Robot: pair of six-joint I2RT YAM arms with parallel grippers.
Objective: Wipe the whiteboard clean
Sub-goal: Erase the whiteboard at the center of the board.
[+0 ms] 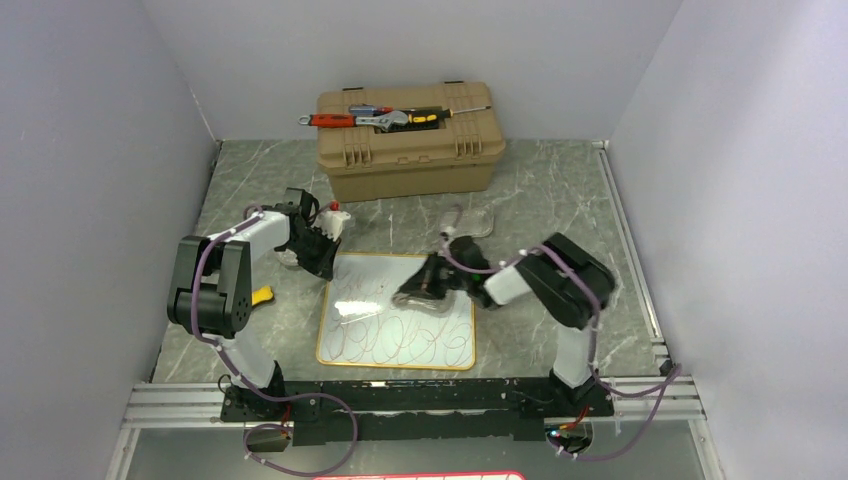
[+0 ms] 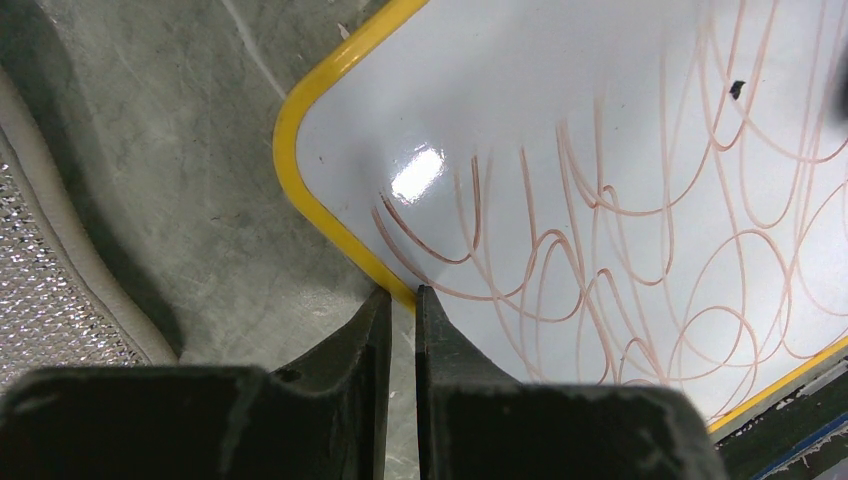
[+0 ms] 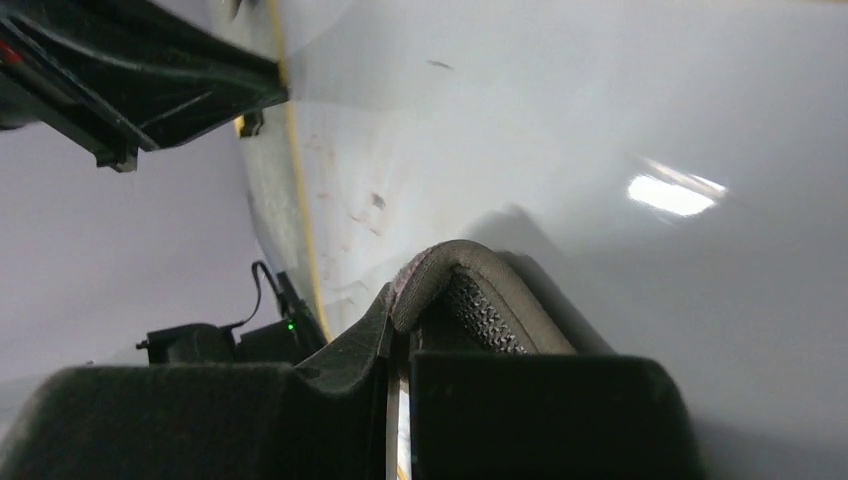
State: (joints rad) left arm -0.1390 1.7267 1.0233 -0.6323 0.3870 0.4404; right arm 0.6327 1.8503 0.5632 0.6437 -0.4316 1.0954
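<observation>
The whiteboard [image 1: 397,345] lies flat on the table, yellow-rimmed and covered with reddish-brown scribbles over its near and middle parts. My left gripper [image 1: 322,262] is at its far left corner. In the left wrist view the left gripper [image 2: 402,294] is shut, its tips resting at the yellow rim [image 2: 330,215]. My right gripper [image 1: 420,290] is over the board's far right part, shut on a grey wiping cloth [image 3: 470,290] that presses against the white surface [image 3: 600,120].
A tan toolbox [image 1: 408,150] stands at the back with a wrench and screwdrivers [image 1: 375,118] on its lid. A small red-and-white object [image 1: 335,214] sits behind the left gripper. A yellow item [image 1: 262,295] lies by the left arm. A grey padded edge [image 2: 60,260] lies left of the board.
</observation>
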